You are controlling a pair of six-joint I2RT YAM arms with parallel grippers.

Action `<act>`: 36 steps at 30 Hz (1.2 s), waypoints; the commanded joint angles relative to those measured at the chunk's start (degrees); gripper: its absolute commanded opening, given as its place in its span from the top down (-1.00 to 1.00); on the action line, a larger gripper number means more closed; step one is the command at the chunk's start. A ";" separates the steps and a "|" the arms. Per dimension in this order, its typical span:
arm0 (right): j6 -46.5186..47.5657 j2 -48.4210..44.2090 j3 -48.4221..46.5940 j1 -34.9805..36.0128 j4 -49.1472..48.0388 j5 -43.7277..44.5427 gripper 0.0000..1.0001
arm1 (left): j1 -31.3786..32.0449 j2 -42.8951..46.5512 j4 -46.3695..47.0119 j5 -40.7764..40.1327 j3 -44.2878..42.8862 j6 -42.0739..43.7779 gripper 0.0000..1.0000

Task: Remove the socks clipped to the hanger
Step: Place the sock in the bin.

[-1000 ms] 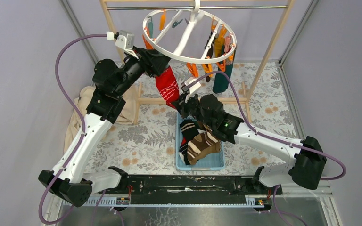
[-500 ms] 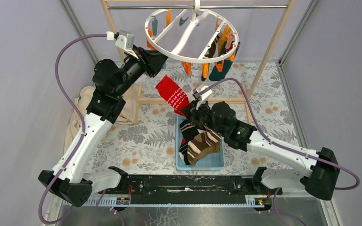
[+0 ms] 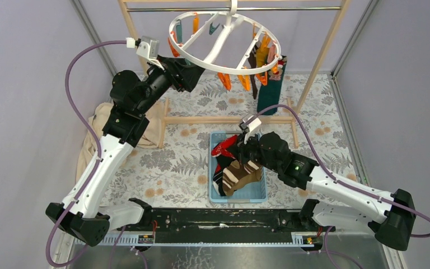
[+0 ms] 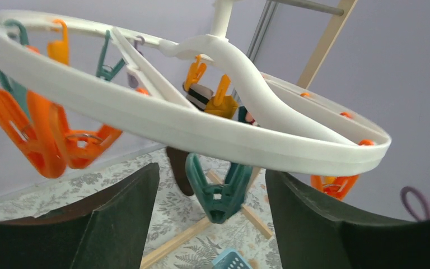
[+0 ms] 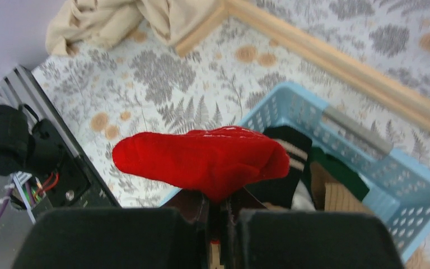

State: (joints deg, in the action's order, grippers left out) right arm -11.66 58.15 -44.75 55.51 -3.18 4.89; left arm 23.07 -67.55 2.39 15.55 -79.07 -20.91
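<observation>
Running this one remote, and right now the left gripper (image 3: pixel 195 74) is hovering up by the near-left side of the round white plastic ring hanger (image 3: pixel 224 45), which is hanging by its hook from the light wooden rack frame (image 3: pixel 224 119). The overhead cam is hiding its fingers behind the arm, but the left wrist cam is showing both dark fingers (image 4: pixel 117 218) spread wide just under the ring, with a teal plastic clip (image 4: pixel 218 190) dangling in the gap between them, and a bunch of orange plastic clips (image 4: pixel 39 140) is hanging off to one side. Only the overhead is showing me the dark teal sock (image 3: pixel 270 92) hanging clipped on the far-right side of the ring. The right gripper (image 3: pixel 238 149) is sitting low over the far-left corner of the light blue slotted plastic basket (image 3: pixel 260 193), and from above I can't really tell its state. The right wrist cam is settling it: the fingers are pressed together, pinching the red patterned sock (image 5: pixel 201 159), which is draping sideways above the basket's rim. A brown striped sock (image 3: pixel 241 174) and a black-and-white striped sock (image 5: pixel 291 151) are lying inside. The crumpled beige cloth (image 3: pixel 92 140) is lying off to the left.
</observation>
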 commanded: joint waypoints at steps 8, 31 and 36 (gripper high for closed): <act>-7.86 -0.43 6.85 0.39 6.19 -1.02 1.00 | -0.39 2.73 -4.87 -2.03 0.08 -0.15 -0.97; -13.07 -3.82 8.17 0.36 15.73 1.27 -0.59 | -0.39 14.48 -13.94 -2.60 9.88 -4.77 -0.98; -11.86 -7.97 4.41 0.38 19.87 2.14 -0.96 | -0.37 16.95 -15.43 -2.82 13.97 -6.08 -0.98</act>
State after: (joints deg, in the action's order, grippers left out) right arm -24.45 53.25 -35.00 55.51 13.93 5.45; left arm 23.07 -52.29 -11.25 13.47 -67.61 -25.30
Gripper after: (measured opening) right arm 0.923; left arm 0.987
